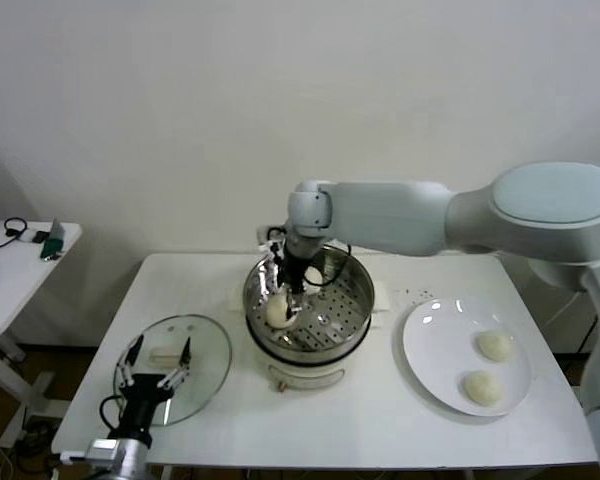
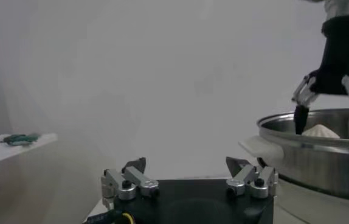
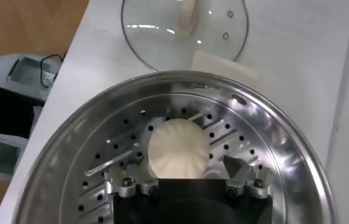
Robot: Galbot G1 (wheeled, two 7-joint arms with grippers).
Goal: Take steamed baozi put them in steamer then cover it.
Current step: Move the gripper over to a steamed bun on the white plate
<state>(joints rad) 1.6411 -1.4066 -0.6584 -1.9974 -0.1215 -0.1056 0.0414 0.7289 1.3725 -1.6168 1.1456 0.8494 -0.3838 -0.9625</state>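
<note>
Right pincer (image 1: pixel 283 296) apart over baozi (image 3: pixel 178 148) in steamer (image 1: pixel 352 280), seemingly released, cover (image 1: pixel 208 352) beside.

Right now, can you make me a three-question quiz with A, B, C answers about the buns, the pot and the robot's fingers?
1. Where is the glass lid?
A. On the steamer
B. Flat on the table, on the robot's left of the steamer
C. On the white plate

2. How many buns are on the white plate?
A. Two
B. Four
C. None

3. How are the fingers of the right gripper over the bun in the steamer?
A. Squeezed shut on it
B. Spread open around it
C. Holding the lid

Answers:
1. B, the lid lies on the table beside the steamer, with the left gripper open above it.
2. A, two buns sit on the plate.
3. B, the fingertips stand apart on either side of the bun on the perforated tray.
</note>
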